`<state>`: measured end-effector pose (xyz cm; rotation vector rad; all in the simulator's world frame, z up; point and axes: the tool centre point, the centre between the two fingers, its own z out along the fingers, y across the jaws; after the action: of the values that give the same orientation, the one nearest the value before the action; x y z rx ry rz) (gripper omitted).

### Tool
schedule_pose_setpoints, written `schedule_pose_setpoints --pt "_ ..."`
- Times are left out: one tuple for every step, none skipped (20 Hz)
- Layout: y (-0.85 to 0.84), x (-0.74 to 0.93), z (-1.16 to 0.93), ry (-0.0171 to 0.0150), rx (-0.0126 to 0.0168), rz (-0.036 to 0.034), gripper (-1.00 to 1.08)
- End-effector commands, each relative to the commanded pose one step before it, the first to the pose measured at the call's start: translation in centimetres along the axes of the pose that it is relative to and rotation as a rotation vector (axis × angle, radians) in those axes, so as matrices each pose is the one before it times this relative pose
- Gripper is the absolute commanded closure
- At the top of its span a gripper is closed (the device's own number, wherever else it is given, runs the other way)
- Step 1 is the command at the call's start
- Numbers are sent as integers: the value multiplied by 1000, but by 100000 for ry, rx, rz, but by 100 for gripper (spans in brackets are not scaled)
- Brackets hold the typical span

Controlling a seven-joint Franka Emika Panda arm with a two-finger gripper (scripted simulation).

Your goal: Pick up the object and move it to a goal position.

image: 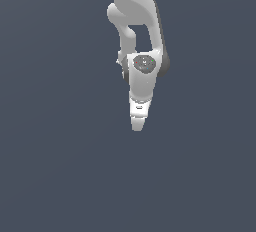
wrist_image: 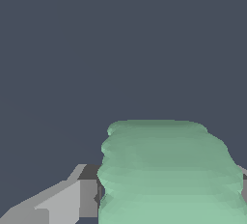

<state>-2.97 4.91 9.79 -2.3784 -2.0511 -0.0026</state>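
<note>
Panda gripper (image: 136,126) with mint-green ribbed object (wrist_image: 169,175).
Object sits against grey finger (wrist_image: 62,201) (jaw state cannot be told).

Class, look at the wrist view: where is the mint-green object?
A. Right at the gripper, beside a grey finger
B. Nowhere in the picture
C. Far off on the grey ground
A: the mint-green object fills the space right next to the grey finger, close against the camera.
</note>
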Motion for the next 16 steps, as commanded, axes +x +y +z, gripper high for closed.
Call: schedule_pose_setpoints --pt "1224 -277 -1841 124 10 -38 108" --pt "533 -120 -781 0 0 0 108" --pt "549 -123 -800 0 0 0 108" --pt "566 -126 -806 40 26 -9 108" --pt "576 -128 -830 0 0 0 108" --pt "588 -130 -840 0 0 0 108" --pt "591 -130 -838 0 0 0 108" --pt "572 -125 -806 0 0 0 108" --pt "554 -120 -773 0 0 0 108" --pt "537 -115 -743 0 0 0 108" --pt "531 -128 -690 -48 30 40 108" --pt "497 -105 -676 0 0 0 108" --pt "465 -97 -626 0 0 0 108" --pt "436 -97 -571 -61 -1 32 108" --pt "401 -82 -530 0 0 0 108" --pt "372 -80 -479 -62 -3 30 108"
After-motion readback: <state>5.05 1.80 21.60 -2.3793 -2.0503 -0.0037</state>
